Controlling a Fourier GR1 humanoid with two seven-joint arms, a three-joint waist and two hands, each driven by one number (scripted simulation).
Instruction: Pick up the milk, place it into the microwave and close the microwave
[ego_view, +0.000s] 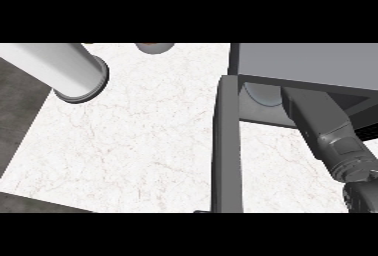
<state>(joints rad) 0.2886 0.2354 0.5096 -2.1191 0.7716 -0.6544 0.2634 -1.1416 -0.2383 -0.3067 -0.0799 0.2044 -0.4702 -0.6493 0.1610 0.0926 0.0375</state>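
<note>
Reaching into the microwave (310, 62) with the right arm, I have the forearm running up from the lower right corner and vanishing under the oven's grey top. The right robot hand is inside, out of my view, so I cannot tell whether it is clamped on anything or spread apart. The milk is not plainly visible either; a pale rounded shape (262, 95) just inside the opening, beside the forearm, may be it or the turntable plate, and I cannot say which. My judgement is that the placing step is under way or nearly done, with letting go, withdrawing the arm and closing left to do. The microwave door (227, 145) stands wide open, edge-on toward me, across the white marble table (133, 145). The left robot hand shows nowhere. A white cylinder (70, 70) lies at the upper left, cut off by the edge, and a small round object (153, 47) at the top is too cropped to identify.
</note>
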